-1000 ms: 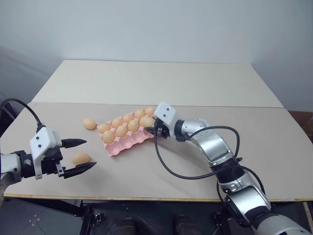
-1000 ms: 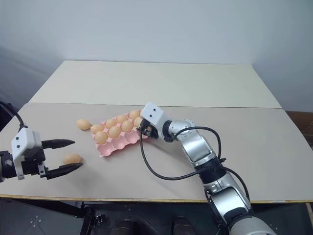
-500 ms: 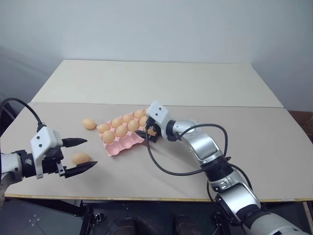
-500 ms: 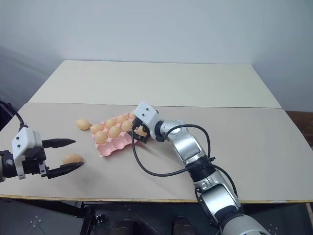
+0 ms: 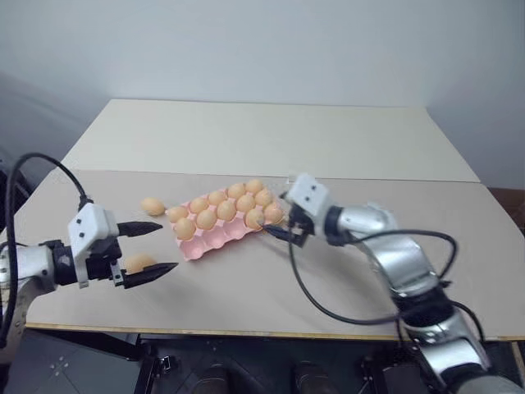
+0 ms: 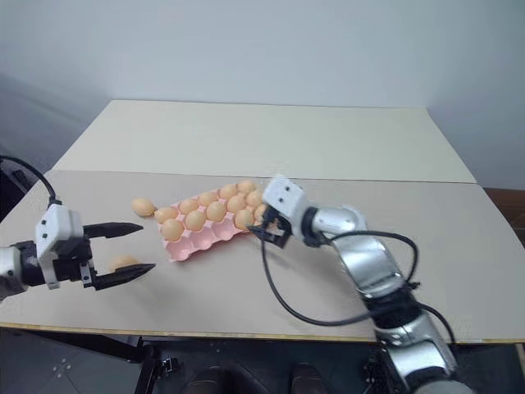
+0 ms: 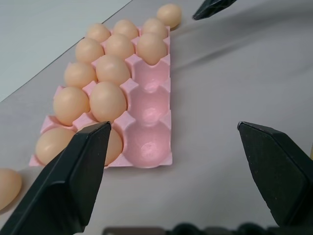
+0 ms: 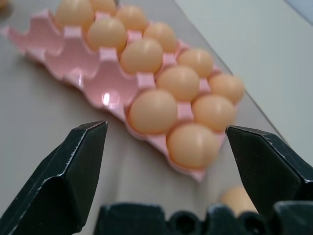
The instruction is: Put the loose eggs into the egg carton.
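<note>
The pink egg carton lies mid-table, its two far rows full of eggs and three front cups bare. One loose egg lies left of the carton. Another egg rests on the table below my open left gripper, untouched. A further egg lies on the table just off the carton's right end, close under my right gripper. That gripper is open and holds nothing, facing the carton's right end.
The table is two pale boards with a seam running across behind the carton. A black cable loops from my right arm over the table's front part. The near table edge runs just below both arms.
My right gripper has opened and drawn back to the right, off the carton's end, leaving eggs there. The left gripper still stands open above the egg. The view shifted a little.
</note>
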Tool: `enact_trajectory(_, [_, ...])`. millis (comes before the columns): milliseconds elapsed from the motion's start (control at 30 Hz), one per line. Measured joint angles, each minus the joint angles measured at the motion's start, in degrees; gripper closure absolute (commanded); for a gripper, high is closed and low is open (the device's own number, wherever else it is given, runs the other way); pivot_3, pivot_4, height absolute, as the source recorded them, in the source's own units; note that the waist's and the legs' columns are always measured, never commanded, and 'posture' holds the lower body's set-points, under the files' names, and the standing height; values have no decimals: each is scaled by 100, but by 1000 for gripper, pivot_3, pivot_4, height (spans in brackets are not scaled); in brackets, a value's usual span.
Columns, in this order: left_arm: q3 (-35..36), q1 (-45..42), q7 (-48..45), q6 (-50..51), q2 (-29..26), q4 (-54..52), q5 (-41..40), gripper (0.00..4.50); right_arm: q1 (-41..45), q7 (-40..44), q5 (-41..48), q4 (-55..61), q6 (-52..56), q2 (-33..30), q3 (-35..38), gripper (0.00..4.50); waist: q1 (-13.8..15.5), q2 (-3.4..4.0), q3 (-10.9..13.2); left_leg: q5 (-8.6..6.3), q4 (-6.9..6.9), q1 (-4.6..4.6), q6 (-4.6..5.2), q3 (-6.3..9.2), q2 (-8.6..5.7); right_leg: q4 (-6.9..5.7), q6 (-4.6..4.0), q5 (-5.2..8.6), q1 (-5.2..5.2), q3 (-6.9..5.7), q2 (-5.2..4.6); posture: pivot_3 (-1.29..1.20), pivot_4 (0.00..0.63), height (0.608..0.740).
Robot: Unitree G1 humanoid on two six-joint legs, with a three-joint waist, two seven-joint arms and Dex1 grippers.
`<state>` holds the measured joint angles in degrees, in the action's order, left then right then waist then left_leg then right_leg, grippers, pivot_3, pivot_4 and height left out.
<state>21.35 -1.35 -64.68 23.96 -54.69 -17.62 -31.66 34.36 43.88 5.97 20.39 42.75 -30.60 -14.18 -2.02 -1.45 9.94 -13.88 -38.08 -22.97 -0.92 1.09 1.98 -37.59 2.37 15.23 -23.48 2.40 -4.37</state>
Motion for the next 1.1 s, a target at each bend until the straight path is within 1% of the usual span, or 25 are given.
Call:
enact_trajectory(167, [-228,-330,-122,-37,197,80,-108,0,-768,363,520,938,408,-783,608,20,-31,0,0,0,0,0,0,-1,0,3,0,1,1,3,1,0,150,740])
enact_trajectory(267, [-239,-433,-235,-131,414,97,-327,0,-1038,380,760,1337,651,-1044,906,20,-49,-3,0,0,0,7,0,-1,0,-1,0,1,5,6,2,0,150,740])
enact_trajectory(400, [-228,-517,-394,-162,523,95,-652,0,-1251,287,955,1651,903,-1107,1047,20,-44,-4,0,0,0,12,0,1,1,2,0,1,13,6,3,0,150,740])
enact_trajectory(667, [-251,-515,-458,-250,522,98,-656,0,-1256,-59,1120,1694,1086,-1064,1039,20,-33,-4,0,0,-1,12,0,0,0,4,0,1,13,5,1,0,150,740])
enact_trajectory(733, [-271,-514,-455,-256,522,104,-627,0,-1012,-182,1073,1462,1084,-1001,927,20,-50,-4,0,0,-1,15,0,-1,0,3,0,1,15,7,2,0,150,740])
enact_trajectory(867, [-385,-559,-440,-267,522,123,-531,0,-337,-345,648,522,850,-849,315,20,-49,-4,0,0,-1,18,0,0,0,5,-1,1,17,6,4,0,150,740])
enact_trajectory(967, [-485,-660,-394,-282,523,178,-419,0,98,-278,312,-460,305,-701,-165,20,-45,-5,1,0,-1,11,0,-2,-2,8,0,1,15,5,1,0,150,740])
enact_trajectory(1100, [-580,-780,-341,-376,541,227,-330,0,729,-171,-92,-1822,-503,-340,-565,20,-46,-4,1,0,-1,12,0,-2,-1,5,-1,1,13,5,1,0,150,740])
